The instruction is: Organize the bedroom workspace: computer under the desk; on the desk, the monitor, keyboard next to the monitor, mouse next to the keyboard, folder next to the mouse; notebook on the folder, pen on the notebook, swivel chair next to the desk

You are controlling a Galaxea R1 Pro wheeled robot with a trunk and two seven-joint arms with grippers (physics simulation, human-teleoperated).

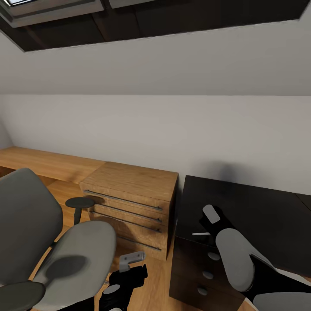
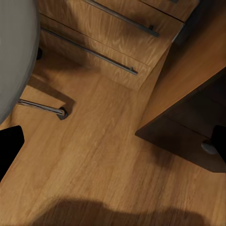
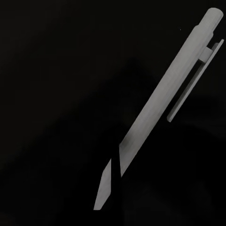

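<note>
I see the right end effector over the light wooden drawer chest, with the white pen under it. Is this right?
Not quite. The right end effector is over the black desk, not the wooden drawer chest, which stands beside the desk. The head view shows this. The white pen is indeed there, seen against the dark top in the right wrist view.

One swivel chair (image 1: 52,246), one desk (image 1: 259,216), one wooden drawer chest (image 1: 134,203), one pen (image 3: 160,108).
</note>
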